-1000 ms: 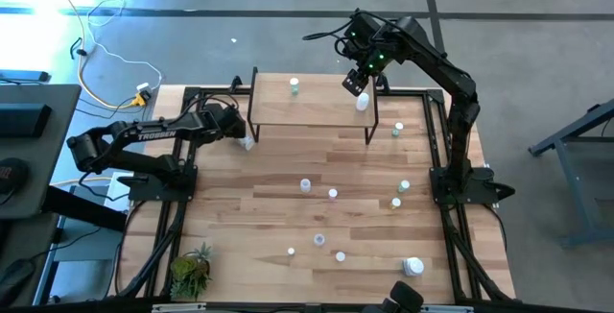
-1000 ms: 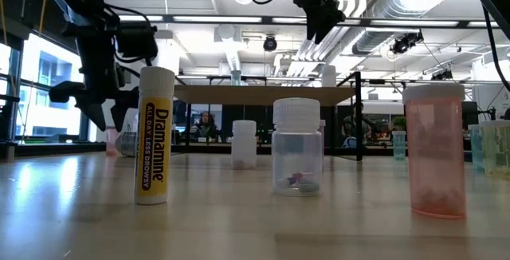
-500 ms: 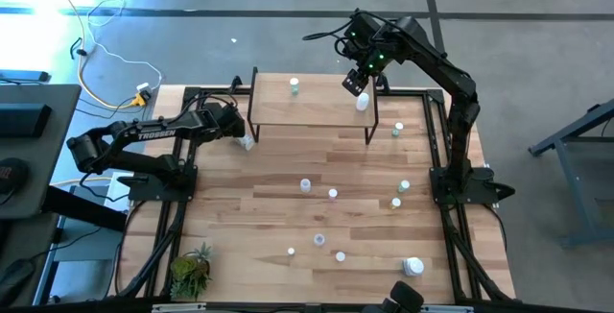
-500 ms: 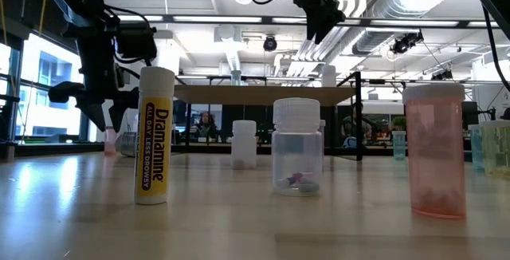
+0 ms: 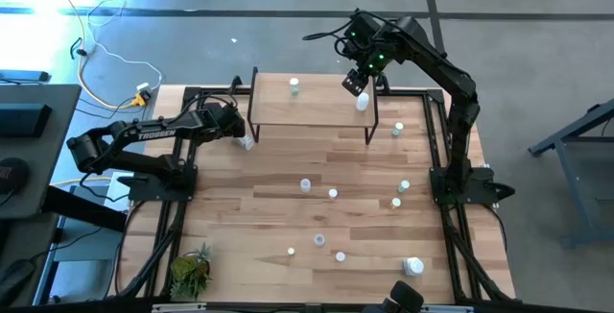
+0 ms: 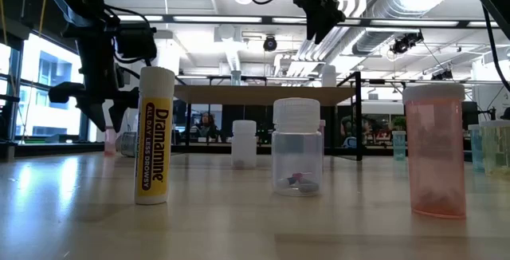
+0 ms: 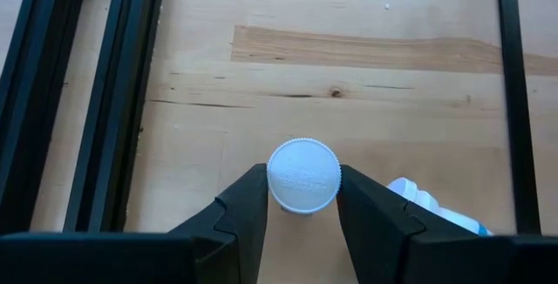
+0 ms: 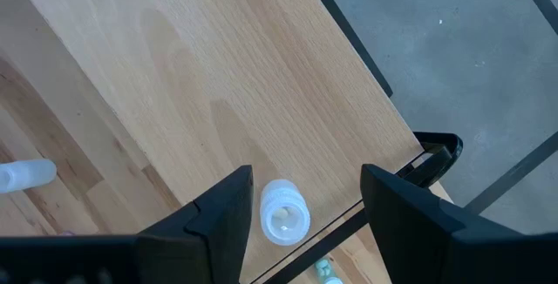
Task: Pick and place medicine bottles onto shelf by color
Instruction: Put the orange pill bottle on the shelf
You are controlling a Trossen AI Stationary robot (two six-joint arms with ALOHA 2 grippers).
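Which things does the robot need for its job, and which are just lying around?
For the job:
- medicine bottles
- white-capped bottle between the left tool fingers
- yellow Dramamine tube
- shelf

Just lying about:
- potted plant

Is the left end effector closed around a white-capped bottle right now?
Yes, the left end effector has both fingers pressed against the sides of the white-capped bottle in its wrist view.

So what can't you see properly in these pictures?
- High view: the loose bottles on the table are too small to read cap colours.
- Left wrist view: the left tool holds a white-capped bottle; its body is hidden under the cap.
- Low view: the Dramamine tube hides what's behind it.
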